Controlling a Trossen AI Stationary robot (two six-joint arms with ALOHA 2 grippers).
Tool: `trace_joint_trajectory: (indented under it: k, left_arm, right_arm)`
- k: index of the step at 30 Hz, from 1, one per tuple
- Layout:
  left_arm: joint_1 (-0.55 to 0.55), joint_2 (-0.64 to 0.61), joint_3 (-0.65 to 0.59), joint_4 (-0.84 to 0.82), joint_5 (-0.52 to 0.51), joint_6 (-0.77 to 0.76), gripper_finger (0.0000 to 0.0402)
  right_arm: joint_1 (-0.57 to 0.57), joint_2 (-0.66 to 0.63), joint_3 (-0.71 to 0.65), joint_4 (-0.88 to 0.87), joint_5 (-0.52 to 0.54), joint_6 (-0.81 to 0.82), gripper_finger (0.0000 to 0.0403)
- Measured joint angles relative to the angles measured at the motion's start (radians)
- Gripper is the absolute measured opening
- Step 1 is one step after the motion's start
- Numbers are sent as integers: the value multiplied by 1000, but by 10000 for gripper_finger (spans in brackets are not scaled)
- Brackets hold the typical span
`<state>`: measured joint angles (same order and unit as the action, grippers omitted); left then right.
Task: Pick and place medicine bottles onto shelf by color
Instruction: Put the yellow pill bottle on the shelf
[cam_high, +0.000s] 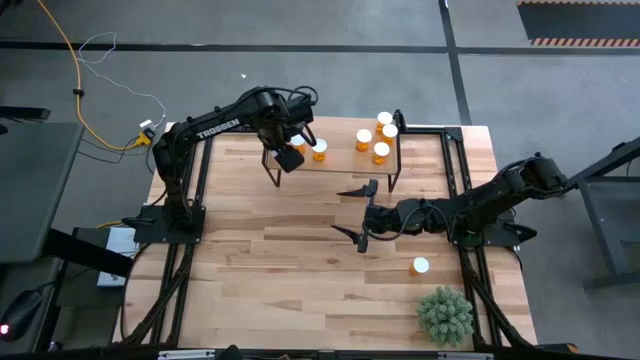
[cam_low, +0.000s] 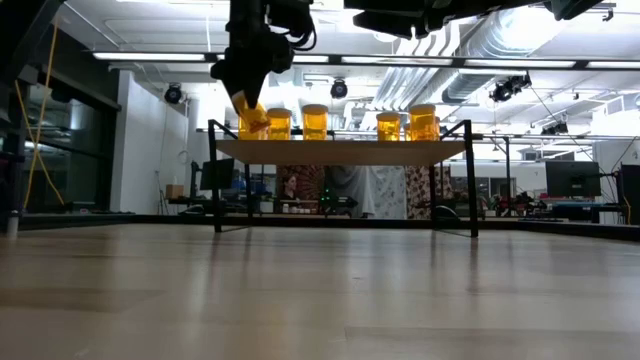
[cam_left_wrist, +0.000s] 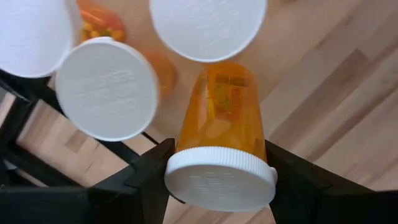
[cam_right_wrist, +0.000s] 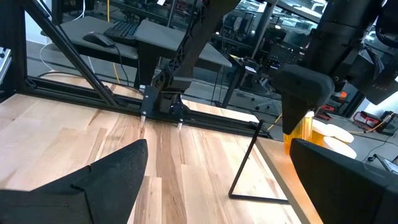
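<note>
The left gripper's (cam_left_wrist: 221, 180) two dark fingers (cam_left_wrist: 149, 171) are closed partway on an orange medicine bottle (cam_left_wrist: 219, 127), pressing its sides just under the white cap; the bottle hangs tilted at the left end of the shelf (cam_low: 340, 151), its base right at the shelf top, and whether it touches the board cannot be told. From above, the left gripper (cam_high: 291, 152) sits over the shelf's left part, its arm reaching in from the table's left side. Beside the held bottle stand other medicine bottles (cam_low: 279, 124) on the shelf: more toward the middle and right in the low view, and a cluster of white caps (cam_high: 384, 135) at the right end seen from above. The right gripper (cam_high: 361, 212) hovers over the middle of the table (cam_high: 270, 270), nearer than the shelf, its fingers spread as wide as they go and holding nothing. One more capped bottle (cam_high: 420, 266) stands alone on the table's near right part, close to a green spiky plant (cam_high: 445, 314).
</note>
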<state>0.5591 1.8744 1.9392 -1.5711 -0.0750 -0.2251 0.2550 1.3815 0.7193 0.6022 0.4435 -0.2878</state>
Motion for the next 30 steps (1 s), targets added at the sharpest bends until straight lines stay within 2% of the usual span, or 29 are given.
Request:
trace_joint_trajectory:
  k: [12, 18, 24, 30]
  left_arm:
    - [1, 0, 0, 0, 9, 45, 205]
    - [1, 0, 0, 0, -50, 54, 205]
    - [2, 0, 0, 0, -50, 54, 205]
    - [2, 0, 0, 0, -52, 72, 221]
  right_arm:
    - [0, 0, 0, 0, 0, 0, 385]
    - [0, 0, 0, 0, 0, 0, 385]
    - [0, 0, 0, 0, 0, 21, 385]
    - [0, 0, 0, 0, 0, 21, 385]
